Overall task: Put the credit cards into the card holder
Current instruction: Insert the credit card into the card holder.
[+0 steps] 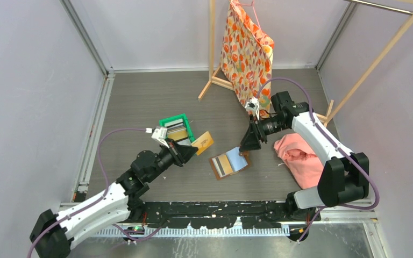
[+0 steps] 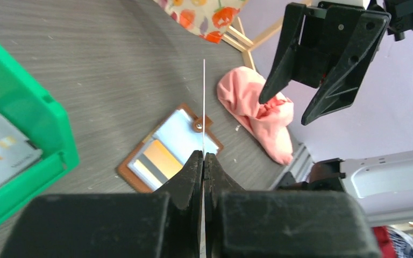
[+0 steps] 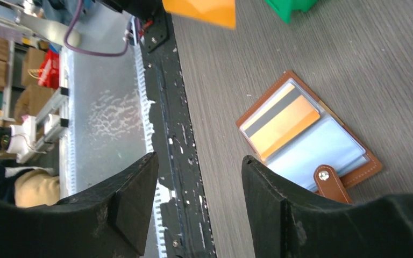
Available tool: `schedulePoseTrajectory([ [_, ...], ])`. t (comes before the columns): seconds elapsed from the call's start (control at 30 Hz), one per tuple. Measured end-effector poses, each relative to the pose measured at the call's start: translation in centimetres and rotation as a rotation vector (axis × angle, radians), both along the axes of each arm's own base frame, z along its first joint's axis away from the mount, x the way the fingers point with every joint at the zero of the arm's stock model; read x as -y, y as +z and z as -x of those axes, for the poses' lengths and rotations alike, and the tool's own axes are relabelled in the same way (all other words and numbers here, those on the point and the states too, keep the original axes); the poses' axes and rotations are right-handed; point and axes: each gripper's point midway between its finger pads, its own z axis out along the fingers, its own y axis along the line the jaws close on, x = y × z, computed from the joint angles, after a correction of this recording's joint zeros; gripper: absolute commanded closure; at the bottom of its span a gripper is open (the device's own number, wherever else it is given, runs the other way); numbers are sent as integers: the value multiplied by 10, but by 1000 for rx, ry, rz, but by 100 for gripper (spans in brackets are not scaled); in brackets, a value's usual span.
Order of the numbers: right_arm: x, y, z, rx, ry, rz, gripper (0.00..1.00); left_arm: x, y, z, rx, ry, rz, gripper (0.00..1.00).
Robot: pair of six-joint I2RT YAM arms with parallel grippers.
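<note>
The brown card holder (image 1: pixel 229 164) lies open on the table, light-blue lining up, with a tan striped card (image 3: pixel 282 126) in a slot. My left gripper (image 1: pixel 192 150) is shut on a tan credit card (image 1: pixel 203 141), held off the table to the holder's left; in the left wrist view this card (image 2: pixel 204 102) shows edge-on, rising from the fingertips. My right gripper (image 1: pixel 243 149) hovers open and empty over the holder's right end, by the snap tab (image 3: pixel 330 180). More cards (image 1: pixel 176 130) lie in the green bin (image 1: pixel 168 121).
A pink cloth (image 1: pixel 301 153) lies right of the holder, under the right arm. A floral bag (image 1: pixel 247 54) hangs on a wooden rack (image 1: pixel 213 43) at the back. A black rail (image 1: pixel 220 209) runs along the table's near edge.
</note>
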Motion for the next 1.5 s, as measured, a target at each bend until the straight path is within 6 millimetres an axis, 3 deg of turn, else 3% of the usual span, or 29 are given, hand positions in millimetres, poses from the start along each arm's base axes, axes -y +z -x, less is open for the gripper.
schedulePoseTrajectory([
  [0.4,-19,2,-20,-186,-144,-111,34,55,0,7,-58,-225,144,100],
  [0.67,-30,9,-24,-224,-154,-145,39,66,10,15,-54,-300,205,100],
  [0.77,-37,10,-21,-235,-135,-147,48,68,13,16,-48,-315,220,100],
  [1.07,-47,12,-5,-242,-59,-158,98,72,12,16,-60,-326,235,100],
  [1.1,-47,13,-2,-246,-49,-161,99,72,12,16,-60,-326,235,99],
  [1.13,-48,14,1,-245,-33,-166,99,72,11,15,-63,-325,233,94],
  [1.23,-46,17,4,-214,-7,-164,99,72,11,16,-64,-327,234,59],
  [1.4,-40,12,7,-124,28,-103,99,62,10,20,-67,-331,189,15],
  [1.5,-35,2,8,-77,59,-36,99,46,18,23,-38,-330,116,0],
])
